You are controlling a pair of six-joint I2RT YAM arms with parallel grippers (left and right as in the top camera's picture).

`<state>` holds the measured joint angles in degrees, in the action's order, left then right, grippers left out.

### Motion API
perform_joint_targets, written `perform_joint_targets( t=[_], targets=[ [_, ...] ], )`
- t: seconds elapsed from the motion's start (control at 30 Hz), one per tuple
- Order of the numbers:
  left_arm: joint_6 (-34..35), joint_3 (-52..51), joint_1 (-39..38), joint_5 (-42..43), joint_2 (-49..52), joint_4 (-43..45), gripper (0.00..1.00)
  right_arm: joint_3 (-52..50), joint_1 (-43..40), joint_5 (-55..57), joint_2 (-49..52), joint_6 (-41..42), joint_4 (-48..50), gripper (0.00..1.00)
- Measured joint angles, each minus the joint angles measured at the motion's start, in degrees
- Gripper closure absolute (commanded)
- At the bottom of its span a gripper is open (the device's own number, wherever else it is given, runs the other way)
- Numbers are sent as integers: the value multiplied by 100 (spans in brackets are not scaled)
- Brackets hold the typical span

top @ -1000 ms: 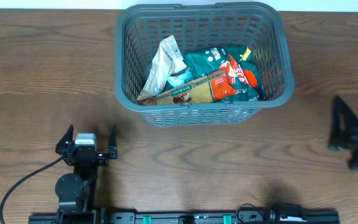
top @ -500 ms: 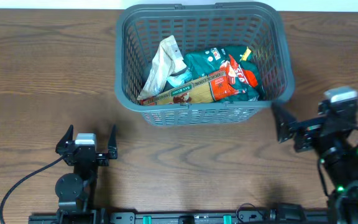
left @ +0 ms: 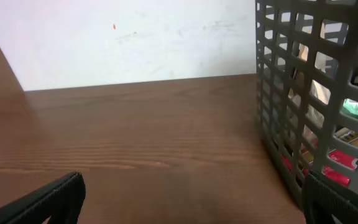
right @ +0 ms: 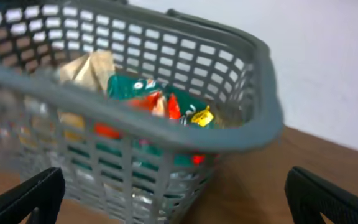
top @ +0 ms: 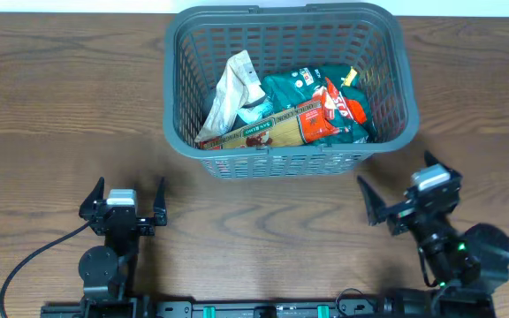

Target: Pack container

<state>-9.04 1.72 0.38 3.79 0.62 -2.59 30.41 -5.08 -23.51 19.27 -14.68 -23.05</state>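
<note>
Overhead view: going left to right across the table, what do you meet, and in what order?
left gripper → basket, with a white bag and then a green packet inside it → right gripper. The long box lying across the basket is left out.

Basket (top: 281, 164): dark grey plastic, rectangular, slotted lattice walls, rolled rim. Upright on table (top: 60, 106), far-centre in overhead, long side facing the near edge. Partly filled: crumpled white bag (top: 233, 87) at left, green packets (top: 292, 93) centre to right, red packet (top: 341, 108) on top of those, long tan packet (top: 263, 132) lying along the front wall.
</note>
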Motion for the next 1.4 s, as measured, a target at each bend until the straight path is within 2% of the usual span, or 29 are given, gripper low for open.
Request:
perform_joint_targets(
  t=[0.17, 0.37, 0.63, 1.4],
  targets=[
    [0, 0, 0, 0, 0, 0, 1, -525, 0, -155, -369, -573, 15, 1],
    [0, 0, 0, 0, 0, 0, 1, -1141, 0, -212, -772, -798, 140, 1],
    [0, 0, 0, 0, 0, 0, 1, -1838, 0, -264, -1082, -859, 385, 1],
    [0, 0, 0, 0, 0, 0, 1, -2538, 0, -269, -1115, -861, 881, 1]
  ],
)
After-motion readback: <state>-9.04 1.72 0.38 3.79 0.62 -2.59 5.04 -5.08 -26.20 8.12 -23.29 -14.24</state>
